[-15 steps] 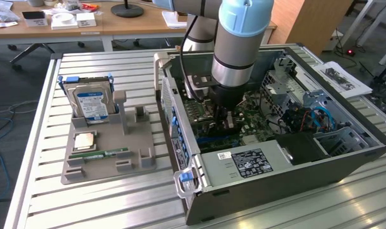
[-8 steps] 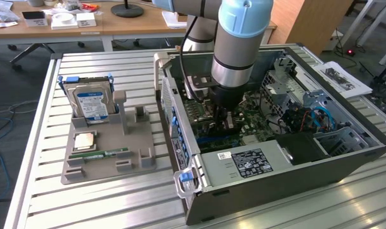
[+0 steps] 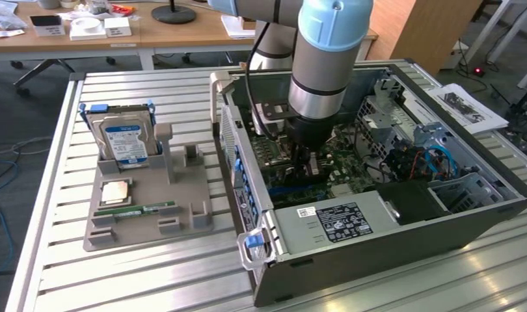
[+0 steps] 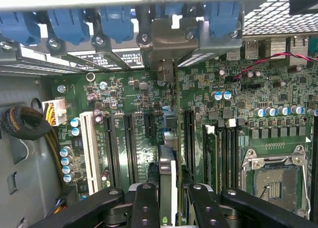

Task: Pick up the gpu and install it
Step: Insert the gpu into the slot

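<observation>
Holding the gpu (image 4: 168, 181) edge-on, your gripper (image 4: 166, 200) is down inside the open case (image 3: 472, 224), over the motherboard (image 4: 149, 114). The jaws stand part-closed, pinching the thin card from both flat sides; in the wrist view the black fingers (image 4: 144, 203) sit tight against it with no gap showing.

Card hangs upright, long edge toward the board, roughly in line with the dark expansion slots (image 4: 130, 141). That reads as an insertion pose: held on edge so the connector can meet a slot straight. Whether its lower edge touches the board, you cannot tell from here.

The card's far end points at the rear bracket bay, where the blue latches (image 4: 117, 22) run along the case wall; the metal bracket (image 4: 171, 41) there lines up with that wall, which fits the way the card is turned.

Beside the case, on the exterior view's left, the grey tray (image 3: 142, 224) keeps the hard drive (image 3: 125, 140) standing and the memory stick (image 3: 146, 209) lying flat. Both well apart from the gripper.

Judgement: pick-up done, install under way, seating not confirmed.
</observation>
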Robot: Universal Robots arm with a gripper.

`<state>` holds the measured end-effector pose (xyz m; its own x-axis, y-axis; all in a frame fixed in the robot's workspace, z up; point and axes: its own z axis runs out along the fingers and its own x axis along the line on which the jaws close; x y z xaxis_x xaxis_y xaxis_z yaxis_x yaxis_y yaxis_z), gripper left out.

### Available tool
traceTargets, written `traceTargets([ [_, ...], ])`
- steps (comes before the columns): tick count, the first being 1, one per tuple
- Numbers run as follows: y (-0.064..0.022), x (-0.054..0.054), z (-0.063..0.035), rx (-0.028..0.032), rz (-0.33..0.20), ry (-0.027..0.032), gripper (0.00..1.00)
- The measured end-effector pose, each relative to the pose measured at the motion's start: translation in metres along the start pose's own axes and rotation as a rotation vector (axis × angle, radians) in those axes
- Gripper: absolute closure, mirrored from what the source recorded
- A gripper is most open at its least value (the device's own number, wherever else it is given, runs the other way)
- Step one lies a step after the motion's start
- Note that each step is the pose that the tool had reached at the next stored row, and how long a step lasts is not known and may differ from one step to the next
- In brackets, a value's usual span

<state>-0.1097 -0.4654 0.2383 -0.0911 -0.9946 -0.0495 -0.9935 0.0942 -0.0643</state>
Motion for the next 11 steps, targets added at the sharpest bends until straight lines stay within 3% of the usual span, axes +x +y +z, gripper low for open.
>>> traceTargets([
  [11, 0.0000, 0.0000, 0.0000, 0.0000, 0.000, 0.0000, 0.73],
])
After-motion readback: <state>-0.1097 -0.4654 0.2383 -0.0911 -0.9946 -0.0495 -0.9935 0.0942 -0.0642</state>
